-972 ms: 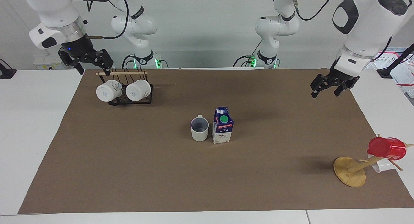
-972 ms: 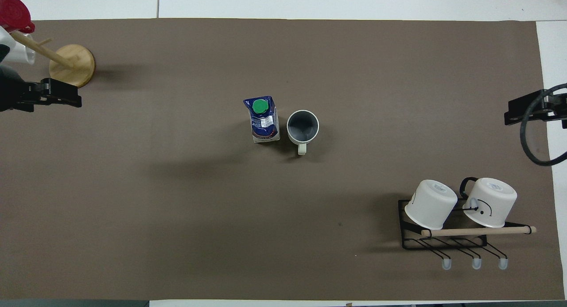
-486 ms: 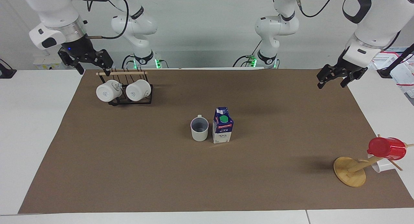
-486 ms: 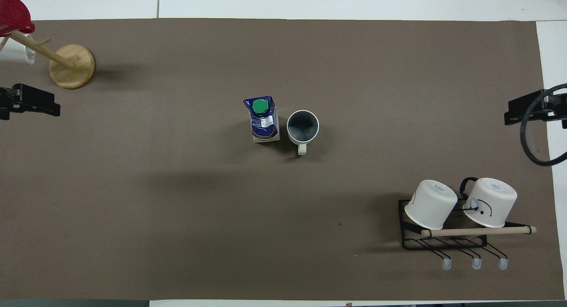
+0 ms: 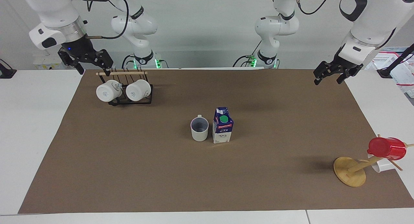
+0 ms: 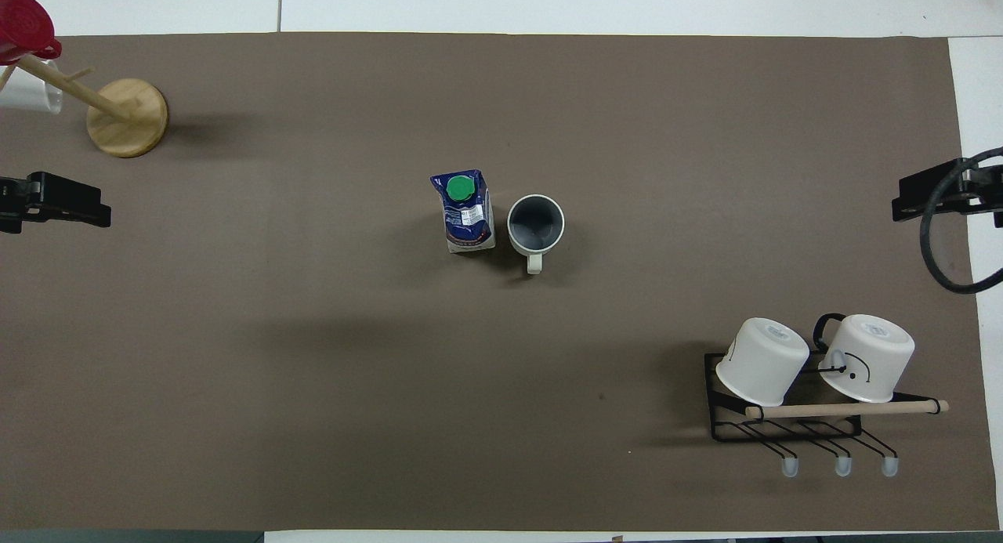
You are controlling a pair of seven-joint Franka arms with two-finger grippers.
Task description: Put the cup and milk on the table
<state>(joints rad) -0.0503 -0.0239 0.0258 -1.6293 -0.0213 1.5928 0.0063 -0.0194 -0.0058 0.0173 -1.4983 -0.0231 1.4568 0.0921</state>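
We're hanging the left gripper [image 5: 329,77] up over the mat's [image 5: 129,172] edge at the left arm's end, fingers [image 5: 318,79] apart w/ nothing between them. Right gripper [image 5: 87,64] is hovering at the rack's [image 5: 131,100] end, by the mat's corner at the right arm's end, fingers [image 5: 78,69] also spread and empty. Both are sitting well apart from the task things.

Cup [image 5: 199,128] and milk [image 5: 222,125] are standing upright mid-mat, just beside each other, cup handle pointing toward the robots; so we're judging the placing as done.

Risks: if either arm is swinging back low across the middle, it could clip the taller carton and tip it into the cup. Right fingers are well above and apart from the rack's wooden bar; a careless drop could jolt the two white mugs [image 5: 124,90].

Hard to make out: whether cup and milk are touching. Overhead, both grippers are cut off at the frame edges. A white cup [image 5: 383,165] is partly hidden by the red cup [image 5: 386,148] on the stand [image 5: 350,171].
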